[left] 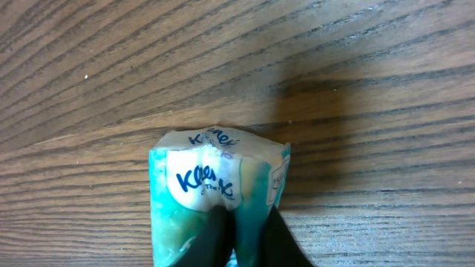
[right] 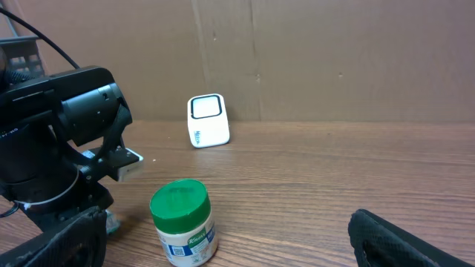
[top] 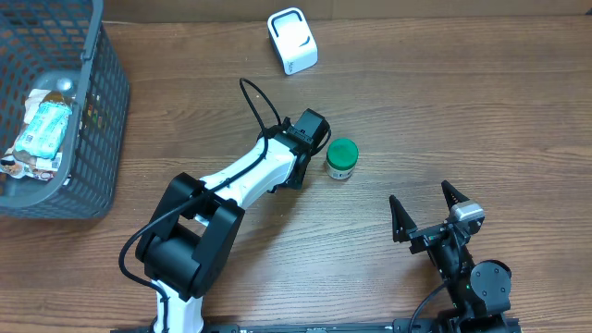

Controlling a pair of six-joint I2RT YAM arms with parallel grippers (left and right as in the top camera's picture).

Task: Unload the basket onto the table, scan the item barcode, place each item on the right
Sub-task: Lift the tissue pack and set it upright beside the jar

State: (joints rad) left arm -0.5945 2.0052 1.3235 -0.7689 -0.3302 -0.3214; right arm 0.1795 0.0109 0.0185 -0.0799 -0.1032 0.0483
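- Tissue pack (left: 211, 189): a soft, rectangular packet in glossy teal-and-white film, crinkled at its end seam. It lies on the table under the left wrist. "Kleenex" is printed in blue script, once on the face and once near the seam, and the smaller print is not legible.
- Left gripper (left: 245, 213): its dark, tapered fingers (left: 220, 236) are clenched almost together, pinching the pack's wrapper at the near end.
- Table (left: 223, 59): brown wood-grain surface with fine dark streaks.
- Jar (top: 341, 158): a small cylinder with a ribbed green screw lid and a white label. It stands upright just beside the left wrist, and its printing is too small to read.
- Scanner (top: 292, 40): a white box with rounded corners and a dark-framed window, standing near the far edge.
- Right gripper (top: 419, 191): its black fingers are spread wide and hold nothing, well apart from the jar.
- Basket (top: 104, 111): grey plastic lattice at the left, holding wrapped packets.
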